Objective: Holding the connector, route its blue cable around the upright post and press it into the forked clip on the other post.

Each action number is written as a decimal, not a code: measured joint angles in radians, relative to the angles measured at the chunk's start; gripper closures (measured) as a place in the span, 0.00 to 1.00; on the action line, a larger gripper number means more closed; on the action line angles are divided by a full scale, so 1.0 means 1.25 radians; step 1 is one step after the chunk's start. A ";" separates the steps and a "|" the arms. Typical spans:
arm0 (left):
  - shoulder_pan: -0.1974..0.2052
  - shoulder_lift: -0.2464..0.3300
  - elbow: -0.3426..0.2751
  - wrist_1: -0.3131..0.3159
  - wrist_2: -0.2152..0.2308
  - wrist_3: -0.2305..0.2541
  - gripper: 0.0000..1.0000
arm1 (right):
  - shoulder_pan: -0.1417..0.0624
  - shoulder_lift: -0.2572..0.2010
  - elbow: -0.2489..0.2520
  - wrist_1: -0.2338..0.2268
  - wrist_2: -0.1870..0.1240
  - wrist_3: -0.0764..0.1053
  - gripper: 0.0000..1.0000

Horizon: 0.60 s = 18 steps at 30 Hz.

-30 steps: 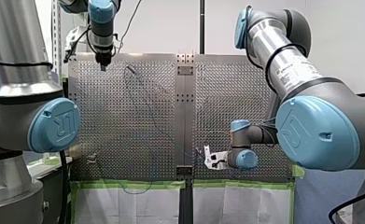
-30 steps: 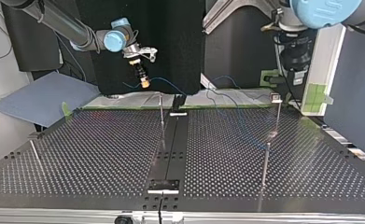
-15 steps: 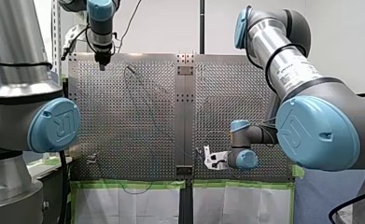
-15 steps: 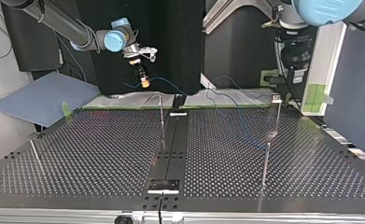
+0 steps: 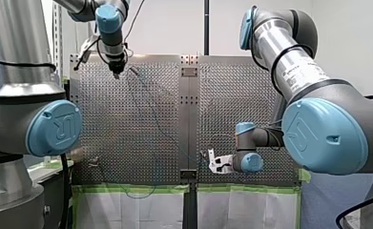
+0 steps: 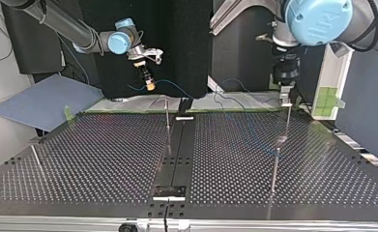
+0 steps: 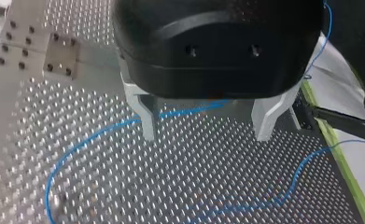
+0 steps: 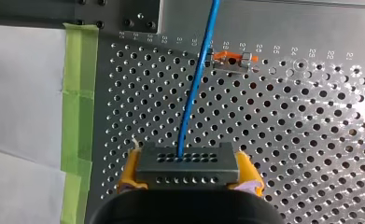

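My right gripper [image 8: 189, 169] has its yellow pads shut on the grey connector [image 8: 188, 160], held above the table's far edge in the top view [image 6: 149, 86]. The blue cable [image 8: 194, 93] leaves the connector and sags across the perforated table [image 6: 235, 82]. A post with an orange-and-metal top [image 8: 229, 60] stands ahead of the connector. My left gripper [image 7: 207, 128] is open, its metal fingers [image 7: 147, 122] straddling a run of blue cable [image 7: 96, 135] that lies on the plate below. In the top view it hangs [image 6: 284, 89] just over the clip-topped post [image 6: 287, 121].
Thin upright posts stand near the table's middle [image 6: 167, 116] and at the top view's right front [image 6: 274, 169]; a leaning rod [image 6: 36, 160] is at its left. Green tape [image 8: 77, 93] and white paper edge the plate. A dark centre rail [image 6: 177, 154] splits the table.
My left arm has swung from the table's far left corner in the front view toward the middle and lower, arriving above the clip post. My right arm and the connector have stayed still.
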 joint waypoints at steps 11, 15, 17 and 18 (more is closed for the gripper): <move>-0.014 -0.002 0.004 0.078 0.078 0.078 0.00 | 0.001 0.000 0.000 0.008 0.006 -0.001 1.00; -0.017 -0.008 0.006 0.105 0.105 0.105 0.00 | 0.001 0.000 0.000 0.008 0.007 -0.002 1.00; -0.020 -0.016 0.009 0.120 0.120 0.120 0.00 | 0.001 0.000 0.000 0.007 0.007 -0.001 1.00; -0.021 -0.020 0.011 0.127 0.127 0.127 0.00 | 0.001 0.000 0.000 0.007 0.007 -0.001 1.00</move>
